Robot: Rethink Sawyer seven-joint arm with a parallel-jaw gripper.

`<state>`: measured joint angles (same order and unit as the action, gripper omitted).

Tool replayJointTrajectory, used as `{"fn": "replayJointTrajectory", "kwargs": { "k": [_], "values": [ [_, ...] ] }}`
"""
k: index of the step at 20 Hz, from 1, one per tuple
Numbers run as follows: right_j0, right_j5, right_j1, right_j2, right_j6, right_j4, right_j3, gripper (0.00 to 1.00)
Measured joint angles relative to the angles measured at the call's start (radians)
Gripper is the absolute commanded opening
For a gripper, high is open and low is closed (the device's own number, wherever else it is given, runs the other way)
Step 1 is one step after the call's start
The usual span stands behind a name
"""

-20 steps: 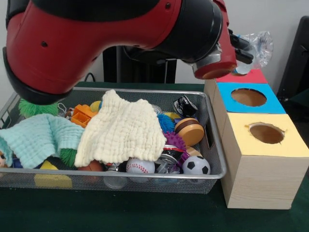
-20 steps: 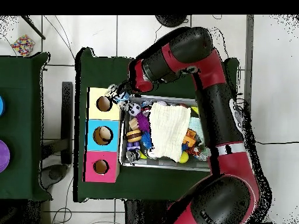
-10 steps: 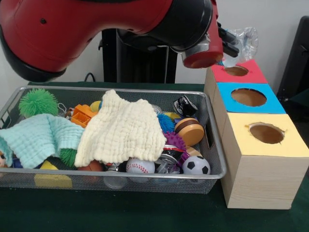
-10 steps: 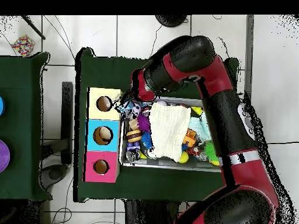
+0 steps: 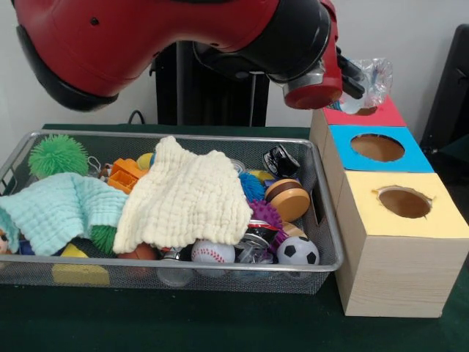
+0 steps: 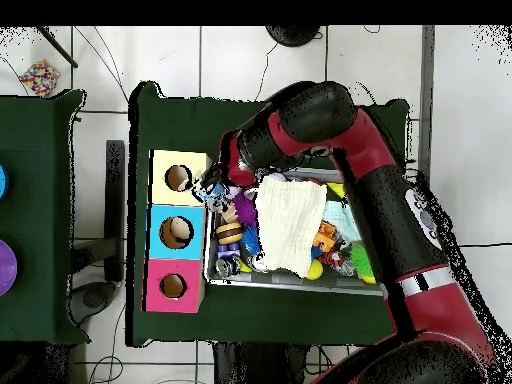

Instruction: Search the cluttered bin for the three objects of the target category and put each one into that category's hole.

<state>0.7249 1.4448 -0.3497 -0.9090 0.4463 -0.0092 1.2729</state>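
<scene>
The wire-mesh bin point(image 5: 183, 135) lies on the green table, full of toys and cloths; it also shows in the overhead view point(image 6: 300, 288). Three wooden boxes stand at its right end, each with a round hole: yellow point(image 5: 440, 220), blue point(image 5: 337, 141) and red point(image 5: 388, 116). My gripper point(image 5: 357, 73) is shut on a crumpled clear plastic bottle point(image 5: 374, 77) and holds it high in the air. In the front view it only seems to hang over the red box. In the overhead view the gripper point(image 6: 212, 188) is at the bin's end, beside the yellow box point(image 6: 160, 165) and the blue box point(image 6: 158, 245).
In the bin lie a cream cloth point(image 5: 183, 198), a mint cloth point(image 5: 58, 209), a green spiky ball point(image 5: 57, 154), a soccer ball point(image 5: 297, 251), a baseball point(image 5: 212, 253) and a purple spiky ball point(image 5: 265, 215). The big red arm point(image 5: 168, 37) spans above the bin.
The arm has swung, and the gripper with the bottle has shifted slightly left in the front view. In the overhead view it moved from the yellow box's side toward the blue box.
</scene>
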Motion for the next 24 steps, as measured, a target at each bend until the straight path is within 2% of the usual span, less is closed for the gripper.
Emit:
{"fn": "replayJointTrajectory", "kwargs": {
  "k": [9, 13, 24],
  "values": [
    [-0.002, -0.192, -0.037, 0.001, 0.000, 0.001, 0.130, 0.00],
    [-0.005, -0.247, -0.050, 0.001, 0.000, 0.002, 0.172, 0.00],
    [-0.064, -0.279, -0.083, 0.017, 0.000, 0.004, 0.200, 0.00]
  ]
}}
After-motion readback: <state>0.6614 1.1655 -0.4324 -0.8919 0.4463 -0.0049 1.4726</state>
